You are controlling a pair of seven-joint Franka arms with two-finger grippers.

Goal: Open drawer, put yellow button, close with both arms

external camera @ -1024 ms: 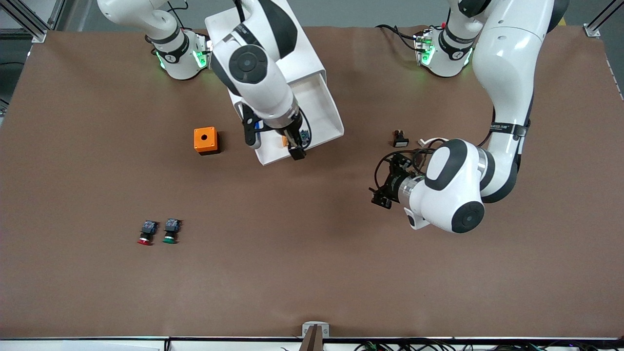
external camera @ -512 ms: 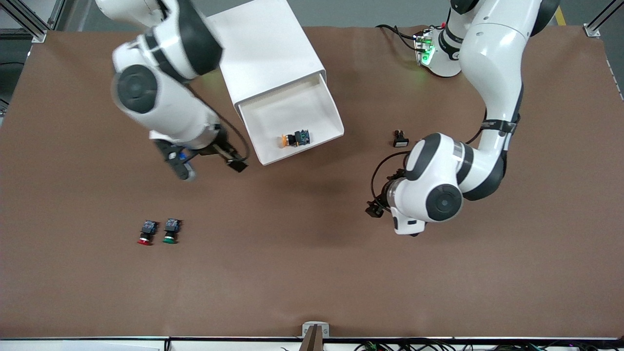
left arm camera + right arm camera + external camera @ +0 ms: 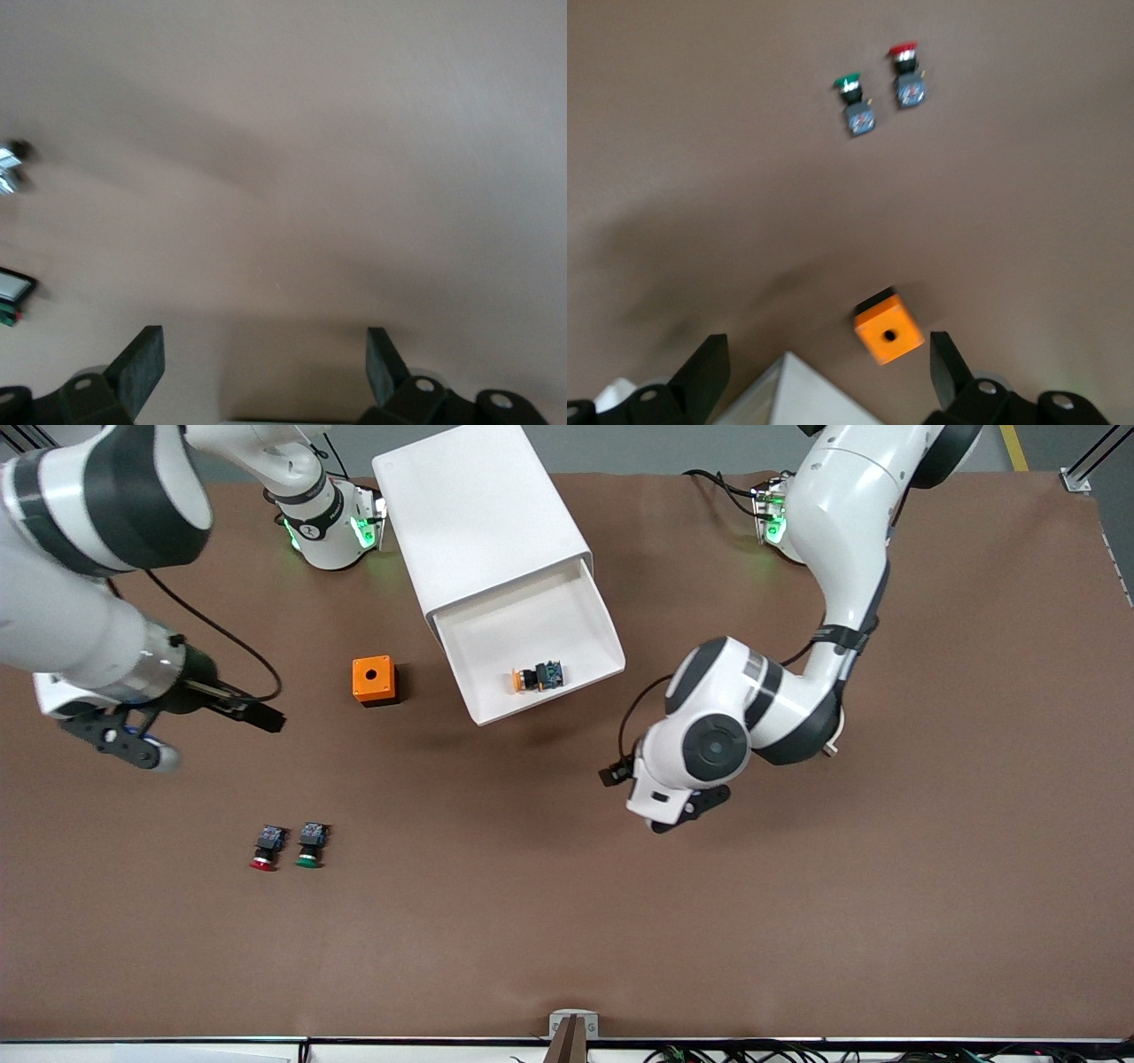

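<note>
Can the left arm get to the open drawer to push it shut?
Probably yes. The left gripper, fingers open and empty, is over bare table just in front of the drawer, which stands open with the yellow button inside; nothing lies between them.

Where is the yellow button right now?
In the front view the yellow button lies inside the open top drawer, near its front edge, with neither gripper touching it.
</note>
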